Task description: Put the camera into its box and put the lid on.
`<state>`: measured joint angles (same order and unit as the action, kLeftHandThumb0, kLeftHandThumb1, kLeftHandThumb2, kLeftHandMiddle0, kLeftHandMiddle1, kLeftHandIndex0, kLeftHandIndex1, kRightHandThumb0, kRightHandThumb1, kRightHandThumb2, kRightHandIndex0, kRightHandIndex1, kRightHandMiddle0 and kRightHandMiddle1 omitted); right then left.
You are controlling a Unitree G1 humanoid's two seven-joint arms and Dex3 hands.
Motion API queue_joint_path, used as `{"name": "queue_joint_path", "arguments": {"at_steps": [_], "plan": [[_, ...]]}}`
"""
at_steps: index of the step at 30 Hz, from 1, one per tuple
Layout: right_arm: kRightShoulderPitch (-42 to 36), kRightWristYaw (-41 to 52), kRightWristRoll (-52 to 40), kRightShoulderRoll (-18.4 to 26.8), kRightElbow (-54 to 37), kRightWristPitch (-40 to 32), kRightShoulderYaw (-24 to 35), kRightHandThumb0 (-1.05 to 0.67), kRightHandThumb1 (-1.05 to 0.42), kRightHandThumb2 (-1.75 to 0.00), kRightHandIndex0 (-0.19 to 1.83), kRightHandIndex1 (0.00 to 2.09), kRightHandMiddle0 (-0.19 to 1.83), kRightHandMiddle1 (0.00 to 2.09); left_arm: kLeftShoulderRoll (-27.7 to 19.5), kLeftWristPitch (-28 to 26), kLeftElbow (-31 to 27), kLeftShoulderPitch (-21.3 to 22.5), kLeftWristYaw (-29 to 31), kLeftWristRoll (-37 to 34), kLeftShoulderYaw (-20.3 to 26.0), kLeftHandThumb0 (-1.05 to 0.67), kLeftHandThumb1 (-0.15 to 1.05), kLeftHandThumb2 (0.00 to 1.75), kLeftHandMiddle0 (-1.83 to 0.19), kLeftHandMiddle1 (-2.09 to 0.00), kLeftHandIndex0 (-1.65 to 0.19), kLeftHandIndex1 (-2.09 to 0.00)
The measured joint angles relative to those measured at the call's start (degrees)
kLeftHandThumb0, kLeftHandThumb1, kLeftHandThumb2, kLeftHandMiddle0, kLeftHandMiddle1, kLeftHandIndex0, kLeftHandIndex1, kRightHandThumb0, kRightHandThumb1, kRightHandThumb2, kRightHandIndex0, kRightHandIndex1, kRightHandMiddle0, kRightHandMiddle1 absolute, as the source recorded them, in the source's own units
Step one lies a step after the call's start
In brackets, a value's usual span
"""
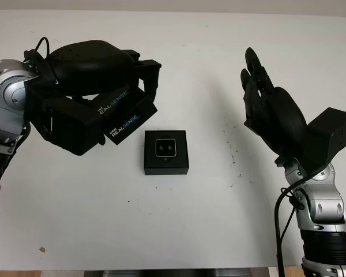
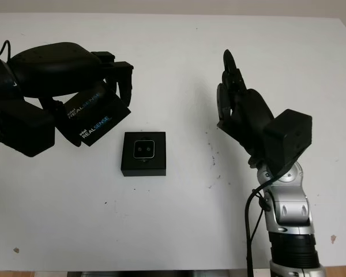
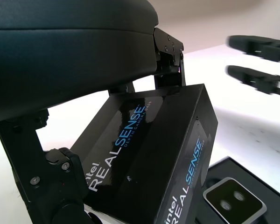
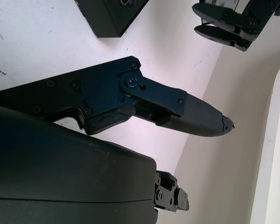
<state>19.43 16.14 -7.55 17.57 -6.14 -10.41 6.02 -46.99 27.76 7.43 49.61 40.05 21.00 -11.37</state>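
Note:
The black box base (image 1: 166, 153) sits mid-table with the small silver-faced camera (image 1: 166, 148) lying inside it. My left hand (image 1: 135, 86) is shut on the black lid (image 1: 122, 118) printed REALSENSE, holding it tilted above the table just left of the base. The lid (image 3: 149, 158) shows close up in the left wrist view, with the camera (image 3: 232, 201) below its corner. My right hand (image 1: 259, 86) is open, raised over the table right of the base, apart from it.
The white table (image 1: 190, 225) carries small dark specks right of the box. Its far edge meets a pale wall. Bare surface lies in front of and beside the box.

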Motion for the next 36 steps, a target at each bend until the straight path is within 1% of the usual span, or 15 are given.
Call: {"name": "queue_joint_path", "arguments": {"at_steps": [2,5,7,11,13,14,15,18,20,23,25,27,31,33,36], "plan": [[-0.02,-0.14,0.06,-0.01,-0.01,0.0,-0.02,-0.75,-1.05,-0.76,-0.19,0.03,-0.19,0.03,-0.05,1.22,-1.37,0.1,1.03,1.65,-0.84,-0.45,1.05,0.42,-1.04,-2.09,-0.56,-2.09],[-0.05,-0.17,0.1,-0.02,0.0,0.01,-0.05,-0.74,-1.05,-0.76,-0.19,0.03,-0.19,0.03,0.31,3.08,-2.33,0.11,1.69,4.24,-2.25,-0.44,1.05,0.38,-0.98,-2.09,-0.54,-2.09],[-0.09,-0.08,0.15,-0.01,0.0,0.01,-0.07,-0.75,-1.05,-0.76,-0.19,0.03,-0.19,0.04,0.87,6.61,-2.07,0.17,-0.57,7.11,-3.04,-0.43,1.05,0.34,-1.0,-2.09,-0.56,-2.09],[-0.13,0.0,0.16,-0.02,-0.04,0.0,-0.22,-0.75,-1.05,-0.75,-0.19,0.02,-0.19,0.04,2.96,12.66,0.03,0.84,-5.77,12.63,-4.77,-0.44,1.05,0.3,-0.99,-2.09,-0.5,-2.09],[-0.18,0.01,0.15,-0.01,-0.06,0.0,-0.24,-0.75,-1.05,-0.76,-0.19,0.02,-0.19,0.03,3.87,16.35,1.8,1.41,-10.01,16.23,-5.69,-0.43,1.05,0.24,-1.01,-2.09,-0.43,-2.09],[-0.2,0.0,0.16,-0.02,-0.06,0.0,-0.26,-0.75,-1.05,-0.76,-0.19,0.02,-0.19,0.04,4.35,18.24,2.83,1.88,-12.43,18.57,-6.18,-0.43,1.05,0.25,-1.0,-2.09,-0.33,-2.08],[-0.23,-0.01,0.16,-0.02,-0.06,0.0,-0.29,-0.75,-1.05,-0.76,-0.19,0.03,-0.18,0.04,4.66,19.89,3.66,2.34,-14.56,20.96,-6.74,-0.44,1.05,0.25,-1.0,-2.09,-0.31,-2.09],[-0.32,-0.13,0.16,-0.02,-0.11,0.0,-0.29,-0.75,-1.05,-0.76,-0.19,0.02,-0.19,0.03,5.28,24.34,6.55,4.03,-22.34,28.67,-8.54,-0.42,1.05,0.18,-1.0,-2.09,-0.34,-2.0],[-0.48,-0.15,0.15,-0.02,-0.17,0.0,-0.28,-0.76,-1.05,-0.75,-0.19,0.02,-0.19,0.03,5.49,26.39,8.14,5.48,-27.4,32.99,-9.36,-0.42,1.05,0.24,-1.02,-2.09,-0.35,-2.03],[-0.72,-0.18,0.04,-0.03,-0.56,-0.01,-0.26,-0.76,-1.05,-0.75,-0.19,0.01,-0.19,0.02,6.2,27.95,11.69,7.8,-32.87,36.54,-10.81,-0.41,1.05,0.25,-1.04,-2.09,-0.34,-2.07],[-0.79,-0.2,0.01,-0.03,-0.73,-0.01,-0.27,-0.77,-1.05,-0.75,-0.19,0.01,-0.19,0.02,6.9,28.46,14.1,8.66,-34.86,37.19,-11.67,-0.4,1.05,0.25,-1.05,-2.09,-0.35,-2.09],[-0.87,-0.2,-0.03,-0.03,-0.73,-0.01,-0.24,-0.76,-1.05,-0.75,-0.19,0.0,-0.19,0.01,7.41,28.74,15.93,9.11,-36.12,37.46,-12.45,-0.45,1.05,0.26,-1.14,-2.09,-0.45,-2.09],[-0.93,-0.22,-0.06,-0.02,-0.75,-0.02,-0.24,-0.78,-1.05,-0.75,-0.19,0.0,-0.19,0.01,7.91,29.12,18.77,10.35,-35.95,36.28,-13.22,-0.49,1.05,0.3,-1.2,-2.09,-0.47,-2.09],[-0.95,-0.28,-0.03,-0.02,-0.79,-0.02,-0.24,-0.77,-1.05,-0.74,-0.19,0.0,-0.19,0.01,8.65,29.01,19.84,10.83,-33.01,33.03,-13.46,-0.48,1.05,0.35,-1.19,-2.09,-0.5,-2.09],[-1.09,-0.4,-0.03,-0.02,-0.96,-0.03,-0.23,-0.77,-1.05,-0.74,-0.19,0.0,-0.19,0.01,10.35,27.35,21.39,10.94,-24.81,24.4,-13.72,-0.48,1.05,0.37,-1.15,-2.09,-0.58,-2.09]]}}
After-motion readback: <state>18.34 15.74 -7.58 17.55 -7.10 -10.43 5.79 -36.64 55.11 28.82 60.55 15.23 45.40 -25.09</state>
